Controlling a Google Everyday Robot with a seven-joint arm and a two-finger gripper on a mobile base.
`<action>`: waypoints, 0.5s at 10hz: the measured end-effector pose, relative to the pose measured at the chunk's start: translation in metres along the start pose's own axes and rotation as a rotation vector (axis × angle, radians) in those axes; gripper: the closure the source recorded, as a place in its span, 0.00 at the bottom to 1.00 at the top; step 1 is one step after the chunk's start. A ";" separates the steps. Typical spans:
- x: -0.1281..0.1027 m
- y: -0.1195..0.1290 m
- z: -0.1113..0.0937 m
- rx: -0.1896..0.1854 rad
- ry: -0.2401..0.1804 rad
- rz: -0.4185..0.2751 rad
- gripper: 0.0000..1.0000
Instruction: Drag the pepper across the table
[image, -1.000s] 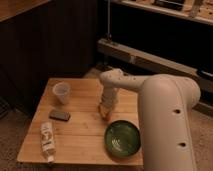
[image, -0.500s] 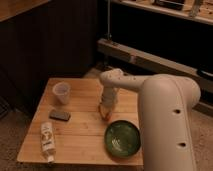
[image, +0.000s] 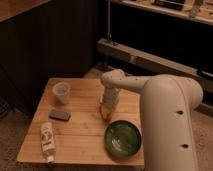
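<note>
The small red-orange pepper (image: 105, 114) lies on the light wooden table (image: 80, 132), near its middle right, just above the green bowl. My gripper (image: 106, 108) hangs from the white arm and points down right over the pepper, touching or nearly touching it. Most of the pepper is hidden under the gripper; only an orange sliver shows at its tip.
A green bowl (image: 122, 138) sits at the front right. A white cup (image: 61, 92) stands at the back left. A dark flat object (image: 60, 115) lies left of centre. A white bottle with a white and brown label (image: 47, 139) lies at the front left edge. A metal shelf frame stands behind.
</note>
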 end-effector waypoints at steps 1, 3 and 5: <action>0.000 0.000 0.000 0.000 0.001 -0.001 0.97; 0.000 0.000 0.000 0.000 0.001 -0.001 0.97; 0.003 0.000 0.000 -0.003 0.000 -0.002 0.97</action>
